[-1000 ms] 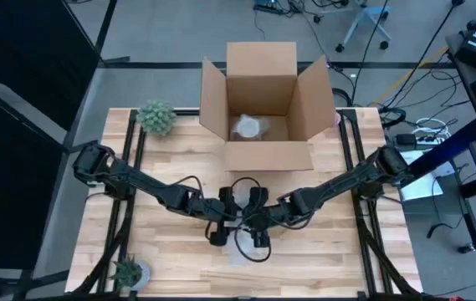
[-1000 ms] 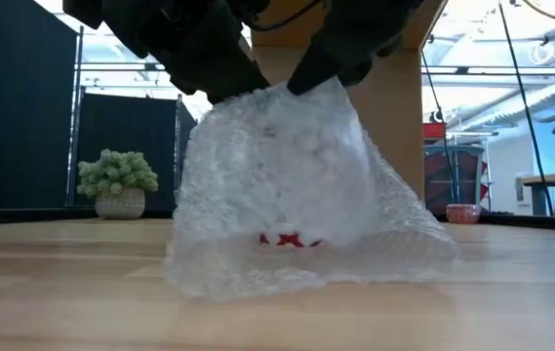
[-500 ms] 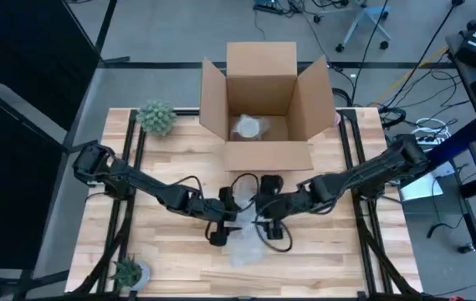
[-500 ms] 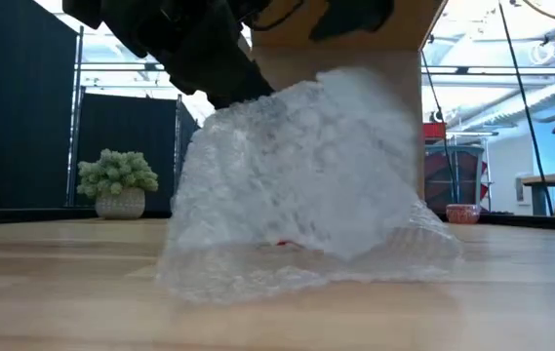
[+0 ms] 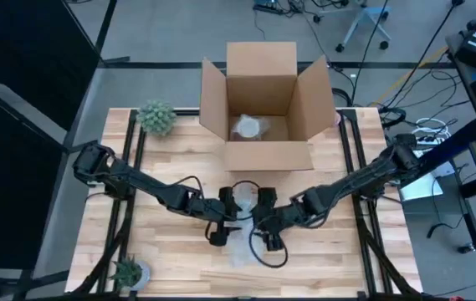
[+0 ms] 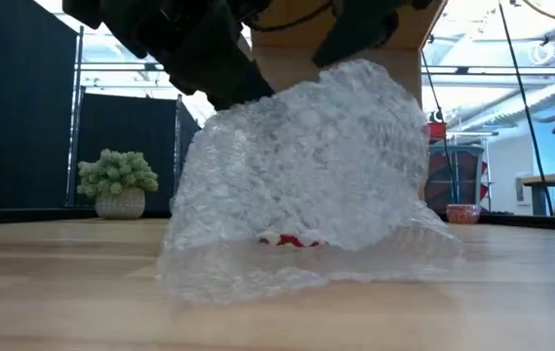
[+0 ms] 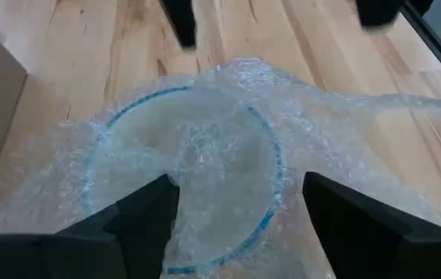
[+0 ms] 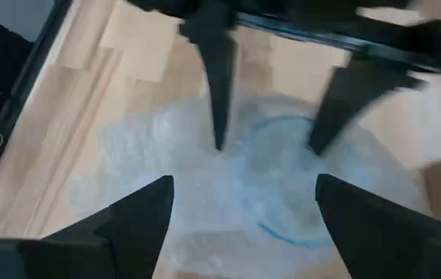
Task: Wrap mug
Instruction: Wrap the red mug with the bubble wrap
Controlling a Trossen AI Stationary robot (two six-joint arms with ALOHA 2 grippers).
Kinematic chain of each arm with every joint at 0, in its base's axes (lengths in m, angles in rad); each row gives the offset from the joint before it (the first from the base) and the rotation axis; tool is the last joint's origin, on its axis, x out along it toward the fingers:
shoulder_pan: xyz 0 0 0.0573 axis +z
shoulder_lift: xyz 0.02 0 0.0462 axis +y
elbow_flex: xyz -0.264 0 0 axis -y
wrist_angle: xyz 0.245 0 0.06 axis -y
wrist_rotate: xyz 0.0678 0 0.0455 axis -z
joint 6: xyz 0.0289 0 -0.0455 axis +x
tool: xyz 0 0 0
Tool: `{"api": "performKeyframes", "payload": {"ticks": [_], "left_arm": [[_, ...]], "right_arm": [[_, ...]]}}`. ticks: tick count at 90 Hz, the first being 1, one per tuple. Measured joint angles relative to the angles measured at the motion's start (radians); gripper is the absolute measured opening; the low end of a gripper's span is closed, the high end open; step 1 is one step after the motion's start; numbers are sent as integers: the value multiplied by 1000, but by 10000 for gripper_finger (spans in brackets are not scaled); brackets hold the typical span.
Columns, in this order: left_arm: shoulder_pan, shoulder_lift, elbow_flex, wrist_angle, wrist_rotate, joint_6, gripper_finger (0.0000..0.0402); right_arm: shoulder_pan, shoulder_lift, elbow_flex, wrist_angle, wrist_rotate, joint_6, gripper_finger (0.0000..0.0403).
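The mug with a blue rim [image 7: 197, 167], draped in a clear sheet of bubble wrap [image 6: 301, 185], sits at the middle of the light wooden desk [image 5: 162, 251], in front of the open brown cardboard box [image 5: 258, 100]. The left tool [image 7: 239, 201] has its fingers spread wide over the covered mug. The right tool [image 8: 243, 201] hovers over the wrap with fingers parted, gripping nothing. Two small potted green plants [image 5: 156, 117] stand at the desk's left edge.
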Motion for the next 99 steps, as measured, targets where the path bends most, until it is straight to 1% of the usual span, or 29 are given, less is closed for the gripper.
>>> {"api": "performKeyframes", "payload": {"ticks": [9,23,77,99], "left_arm": [[0,0,0,0,0,0,264],[0,0,0,1,0,0,264],[-1,0,0,1,0,0,264],[-1,0,0,0,0,-1,264]], "right_arm": [[1,38,0,-4,2,-7,298],[1,71,-1,11,22,-64,298],[-7,75,-1,2,31,-70,297],[-12,105,0,-2,27,-70,297]]}}
